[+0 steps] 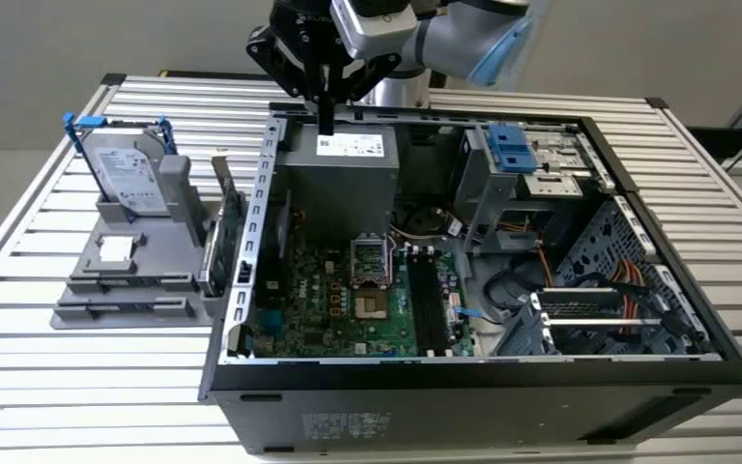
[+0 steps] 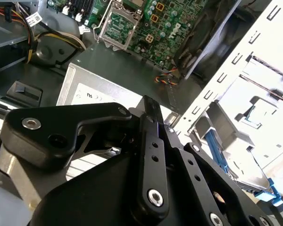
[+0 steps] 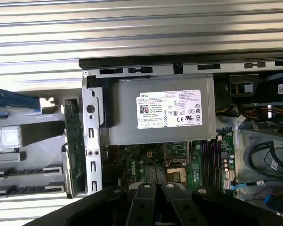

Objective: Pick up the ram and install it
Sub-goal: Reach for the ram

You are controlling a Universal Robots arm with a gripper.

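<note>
In the exterior view the end effector [image 1: 326,118], closed on nothing, hangs over the far rim of the case [image 1: 474,362], with an expansion card on edge in a grey stand [image 1: 127,290] beside the case on the exterior view's left; the second wrist view shows the fingertips [image 2: 150,107] meeting above the power supply [image 2: 108,80]; the first wrist view shows the expansion card lengthwise just beside the case wall [image 3: 92,141].

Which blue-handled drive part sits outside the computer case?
The silver hard drive, standing in the grey holder; the other blue part sits inside the case.

The arm [image 1: 474,39] is leaning in from the far side, wrist bent over, and the gripper [image 1: 326,124] is pointing straight down, fingers [image 2: 150,132] pressed together, carrying nothing.
</note>
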